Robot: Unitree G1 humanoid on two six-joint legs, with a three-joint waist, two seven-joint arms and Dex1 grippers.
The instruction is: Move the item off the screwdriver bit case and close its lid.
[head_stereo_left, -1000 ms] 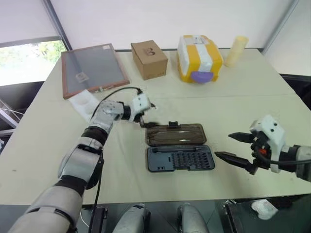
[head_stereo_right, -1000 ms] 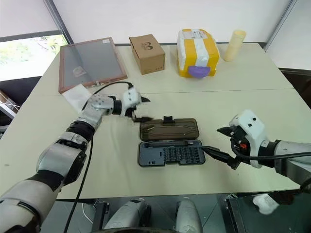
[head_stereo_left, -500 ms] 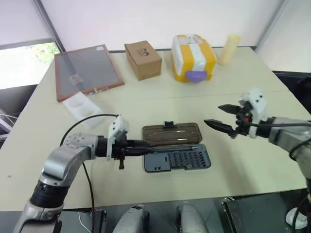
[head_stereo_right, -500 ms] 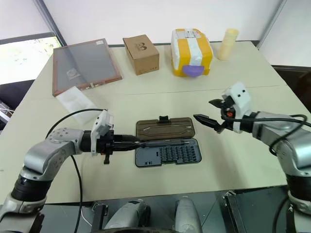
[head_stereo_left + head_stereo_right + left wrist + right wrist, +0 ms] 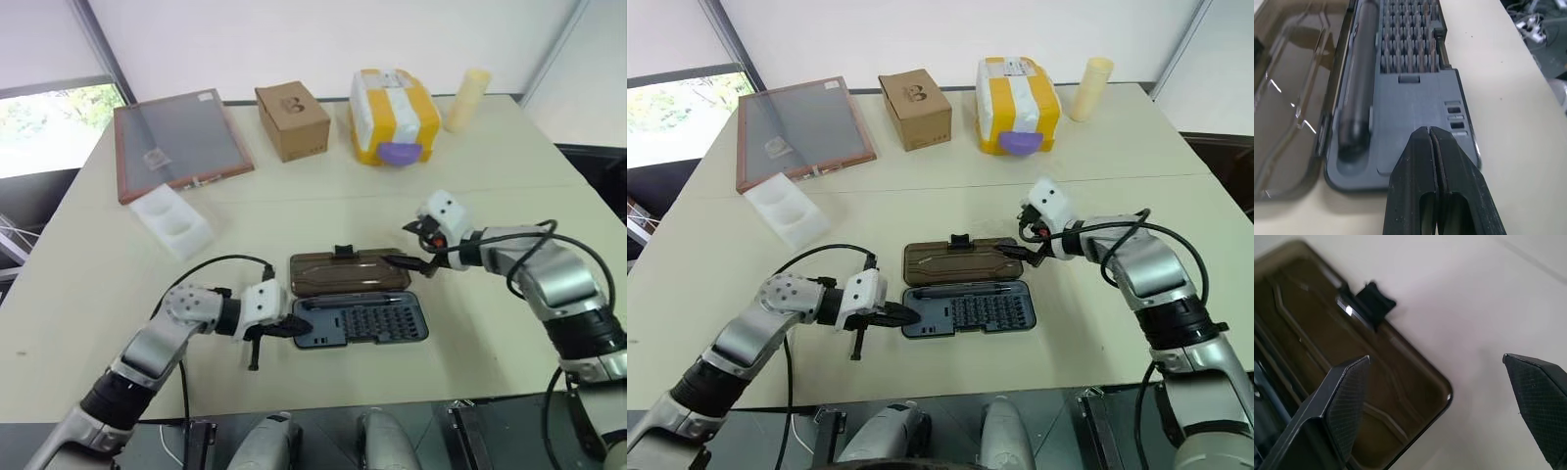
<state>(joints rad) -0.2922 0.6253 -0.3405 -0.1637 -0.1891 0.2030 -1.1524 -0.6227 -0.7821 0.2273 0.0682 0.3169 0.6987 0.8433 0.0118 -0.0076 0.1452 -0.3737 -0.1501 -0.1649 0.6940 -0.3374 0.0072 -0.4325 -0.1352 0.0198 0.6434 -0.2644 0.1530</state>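
Near table's front edge: open grey plastic bit case; left gripper pinched together; right gripper spread wide above brown lid.

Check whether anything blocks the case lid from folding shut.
No loose item lies on the lid or tray. The shut left gripper sits over the tray's left end, in the lid's path; the open right gripper straddles the lid's right corner.
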